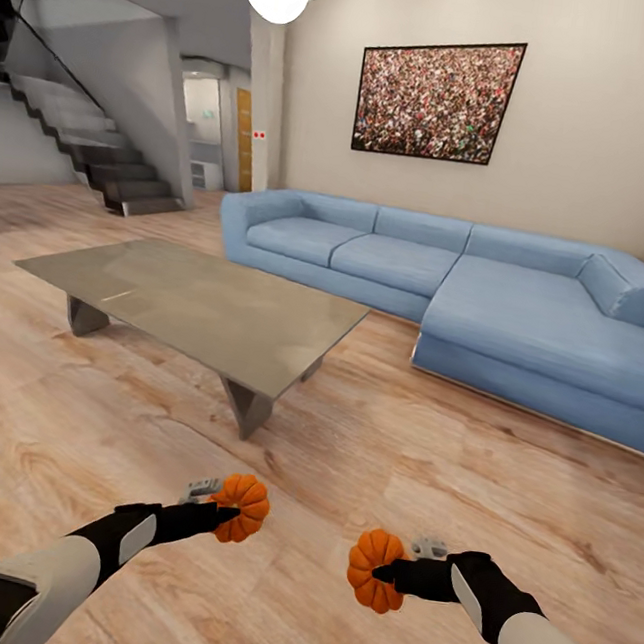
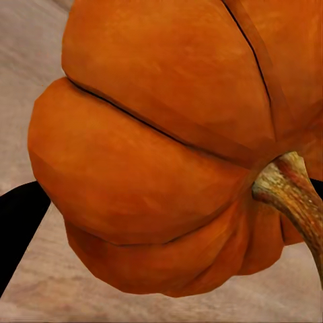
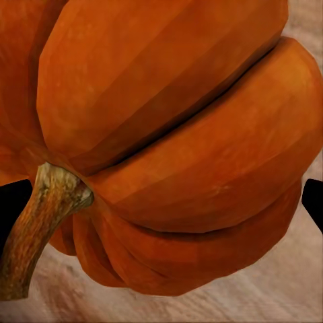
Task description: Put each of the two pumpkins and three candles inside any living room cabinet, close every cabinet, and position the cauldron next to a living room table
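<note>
Both arms share one look. The left arm (image 1: 50, 571) and right arm (image 1: 535, 640) have pale grey forearm shells between black joint sections, narrowing to matte black wrists. A small light-grey block sits beside each black gripper, left (image 1: 223, 516) and right (image 1: 387, 574).

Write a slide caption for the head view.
Each end effector, left and right, carries a pumpkin over plank flooring, facing coffee table and blue sofa.

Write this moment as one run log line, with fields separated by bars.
left tool: holds bright-orange ribbed pumpkin | right tool: holds second orange pumpkin | ahead: grey glass-top coffee table, blue corner sofa
</note>
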Controlling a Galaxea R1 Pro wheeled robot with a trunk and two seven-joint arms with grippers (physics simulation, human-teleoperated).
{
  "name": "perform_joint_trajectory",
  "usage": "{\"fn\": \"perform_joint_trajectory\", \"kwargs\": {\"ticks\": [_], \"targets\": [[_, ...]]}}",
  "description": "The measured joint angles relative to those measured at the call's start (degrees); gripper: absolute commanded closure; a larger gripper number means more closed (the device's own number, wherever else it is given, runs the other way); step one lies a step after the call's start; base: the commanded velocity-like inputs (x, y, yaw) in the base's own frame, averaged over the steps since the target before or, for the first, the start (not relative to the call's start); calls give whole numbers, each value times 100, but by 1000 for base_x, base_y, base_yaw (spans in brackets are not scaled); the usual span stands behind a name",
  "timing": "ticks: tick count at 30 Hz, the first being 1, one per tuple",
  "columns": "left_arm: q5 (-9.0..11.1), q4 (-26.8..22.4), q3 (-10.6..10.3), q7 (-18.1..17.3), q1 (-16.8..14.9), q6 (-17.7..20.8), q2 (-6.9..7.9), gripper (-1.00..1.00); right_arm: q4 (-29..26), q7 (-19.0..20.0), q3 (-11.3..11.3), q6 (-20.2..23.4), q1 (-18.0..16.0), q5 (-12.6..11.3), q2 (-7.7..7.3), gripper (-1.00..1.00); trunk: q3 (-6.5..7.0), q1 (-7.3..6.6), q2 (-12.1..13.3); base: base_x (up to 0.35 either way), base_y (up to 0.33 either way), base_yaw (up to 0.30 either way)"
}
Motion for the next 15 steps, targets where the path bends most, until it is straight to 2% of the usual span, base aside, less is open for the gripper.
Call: {"fn": "perform_joint_trajectory", "kwargs": {"ticks": [4,6,7,15], "targets": [[17,28,25,28,-1,-6,-8,100,-1,-1,3,5,-1,43,22,100,58,-11,5,0,0,184],[16,35,22,30,-1,-7,-9,100,1,-17,5,9,-1,325,25,100,87,-16,8,0,0,179],[12,61,24,34,-1,-10,-9,100,1,-18,1,10,-3,384,25,100,101,-18,9,0,0,178],[10,168,24,106,-1,-17,-9,100,7,-20,-4,17,-2,476,34,100,214,-39,20,0,0,176]]}}
